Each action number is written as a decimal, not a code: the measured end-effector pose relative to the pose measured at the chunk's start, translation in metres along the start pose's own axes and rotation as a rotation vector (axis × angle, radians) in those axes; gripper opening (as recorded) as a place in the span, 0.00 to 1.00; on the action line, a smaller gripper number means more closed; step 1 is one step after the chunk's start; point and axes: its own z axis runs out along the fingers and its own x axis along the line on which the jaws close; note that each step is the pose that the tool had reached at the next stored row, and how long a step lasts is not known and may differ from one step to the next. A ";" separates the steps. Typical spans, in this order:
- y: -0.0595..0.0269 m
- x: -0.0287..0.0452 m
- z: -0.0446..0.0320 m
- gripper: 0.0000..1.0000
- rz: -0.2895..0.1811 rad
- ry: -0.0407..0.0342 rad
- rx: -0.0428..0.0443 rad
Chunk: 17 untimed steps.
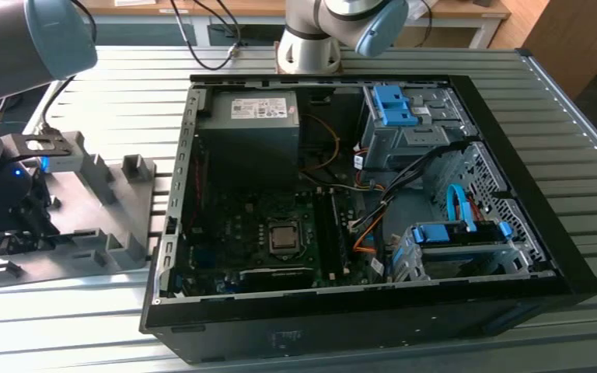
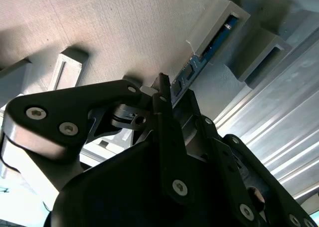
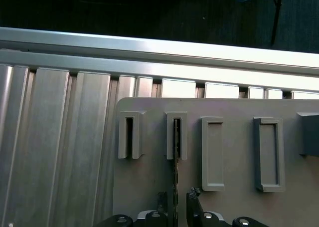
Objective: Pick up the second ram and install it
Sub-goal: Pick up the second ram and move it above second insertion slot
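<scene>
My gripper [image 3: 176,201] is spread, one finger on each side of the second ram [image 3: 175,157], not touching it. The ram stands on edge in the grey tray [image 3: 149,182], with raised slot blocks [image 3: 213,152] beside it. The open computer case [image 1: 329,334] sits well apart on the ribbed table [image 1: 112,101].

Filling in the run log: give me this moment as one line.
gripper: over grey tray, jaws open either side of memory stick | memory stick: on edge in tray slot | computer case: open
</scene>
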 end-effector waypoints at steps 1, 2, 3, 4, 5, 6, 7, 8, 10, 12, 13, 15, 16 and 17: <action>0.0000 -0.0001 0.0001 0.22 0.000 0.0000 0.0000; 0.0000 -0.0001 0.0001 0.16 0.000 0.0000 0.0000; 0.0000 -0.0002 0.0001 0.14 0.000 0.0000 0.0000; 0.0000 -0.0002 0.0001 0.14 0.000 0.0000 0.0000; 0.0000 -0.0002 0.0001 0.14 0.000 0.0000 0.0000; 0.0000 -0.0002 0.0001 0.14 0.000 0.0000 0.0000; 0.0000 -0.0003 0.0001 0.14 0.000 0.0000 0.0000; 0.0000 -0.0003 0.0002 0.14 0.000 0.0000 0.0000; 0.0000 -0.0004 0.0002 0.14 0.000 0.0000 -0.0001; 0.0000 -0.0005 0.0003 0.14 0.000 0.0000 0.0000; 0.0000 -0.0005 0.0003 0.14 0.000 0.0000 0.0000; 0.0000 -0.0006 0.0003 0.14 0.000 0.0000 0.0000; 0.0000 -0.0006 0.0003 0.14 0.000 0.0000 -0.0001; 0.0000 -0.0006 0.0003 0.14 0.000 0.0000 -0.0001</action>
